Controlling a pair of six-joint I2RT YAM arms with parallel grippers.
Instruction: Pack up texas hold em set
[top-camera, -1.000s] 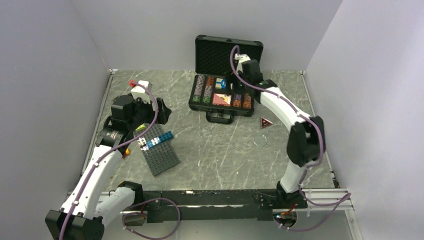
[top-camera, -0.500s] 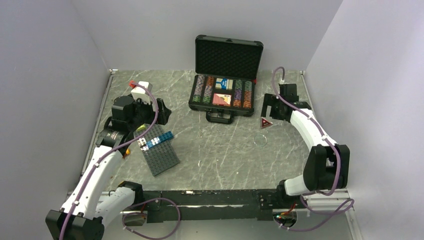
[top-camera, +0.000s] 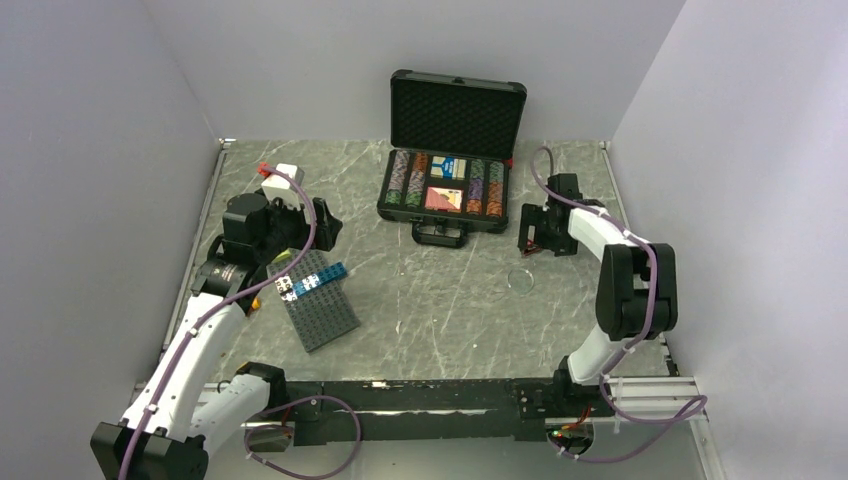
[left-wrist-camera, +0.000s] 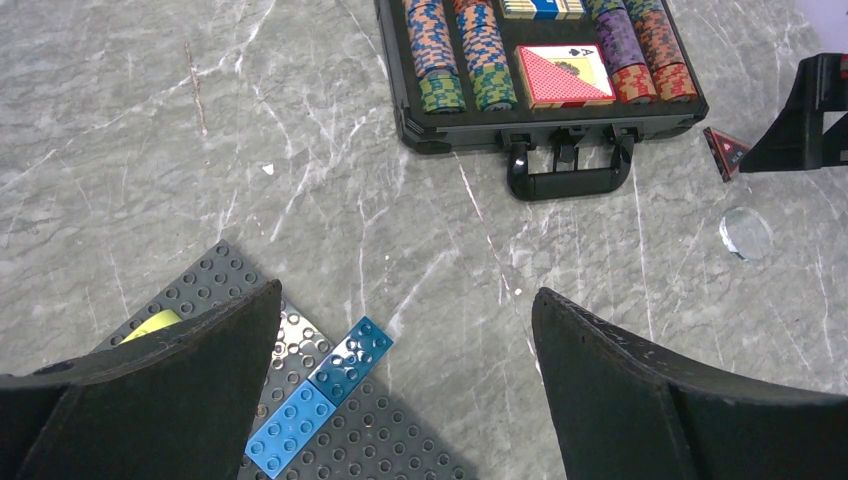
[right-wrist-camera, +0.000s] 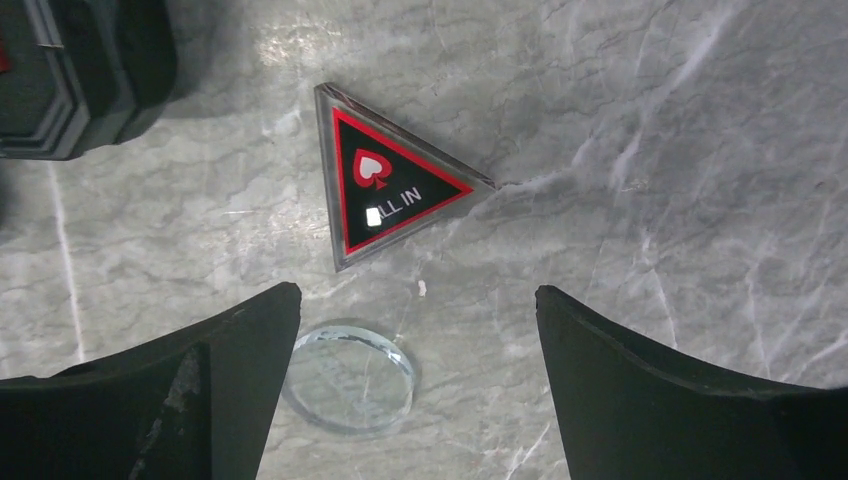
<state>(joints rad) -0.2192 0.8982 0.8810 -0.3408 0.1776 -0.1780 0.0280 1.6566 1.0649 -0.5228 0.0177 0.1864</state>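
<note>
The black case (top-camera: 398, 214) lies open at the back of the table, lid upright, with striped chip rows and card decks inside; its handle (left-wrist-camera: 568, 180) faces the arms. A red "ALL IN" triangle (right-wrist-camera: 390, 190) lies flat just right of the case. My right gripper (right-wrist-camera: 415, 300) hangs open above it, nothing between its fingers. A clear disc (right-wrist-camera: 347, 376) rests on the table near the right gripper's left finger, apart from the triangle. My left gripper (left-wrist-camera: 405, 300) is open and empty at the left, far from the case.
A dark grey studded plate (top-camera: 322, 312) with blue bricks (left-wrist-camera: 315, 395) lies under and in front of the left gripper. A corner of the case (right-wrist-camera: 90, 70) sits close to the right gripper's left. Grey walls enclose the marble table on three sides.
The right arm has pulled back from over the case and swung right and down, now hovering over the triangle. The left arm has not moved.
</note>
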